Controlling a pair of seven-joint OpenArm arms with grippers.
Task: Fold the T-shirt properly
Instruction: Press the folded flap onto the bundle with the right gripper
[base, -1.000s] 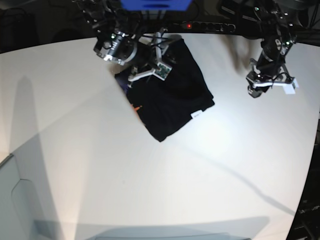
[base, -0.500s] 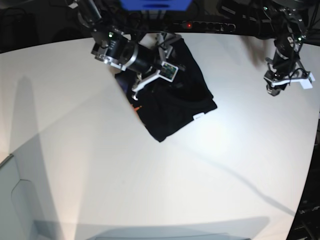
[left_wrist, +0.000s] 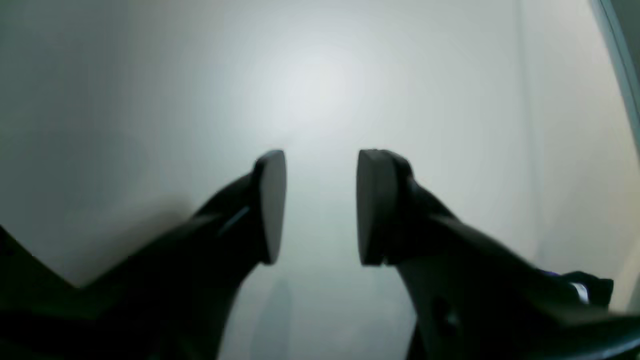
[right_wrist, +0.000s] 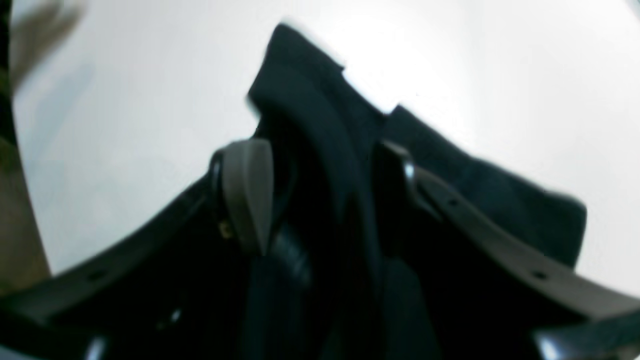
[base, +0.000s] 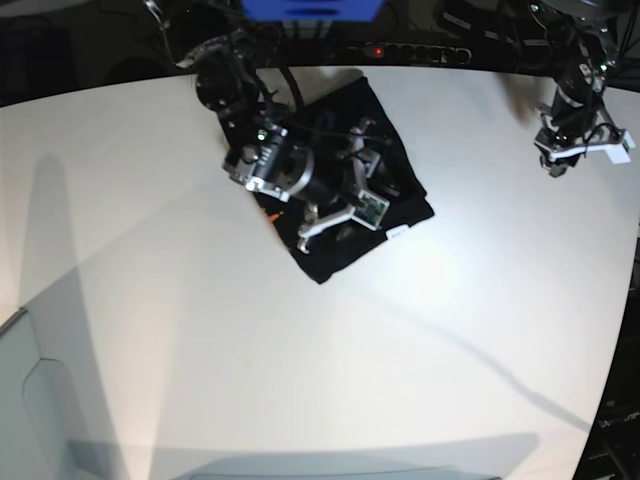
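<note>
Your right gripper hangs wide open over the folded T-shirt; your left gripper, far right, gapes empty.

The base view looks steeply down from high above the table, taking in both arms. The left wrist view sits just behind its fingers and faces mostly bare table, with a bit of the T-shirt at the lower right. The right wrist view looks closely past its fingers onto the T-shirt, which the base view shares.
</note>
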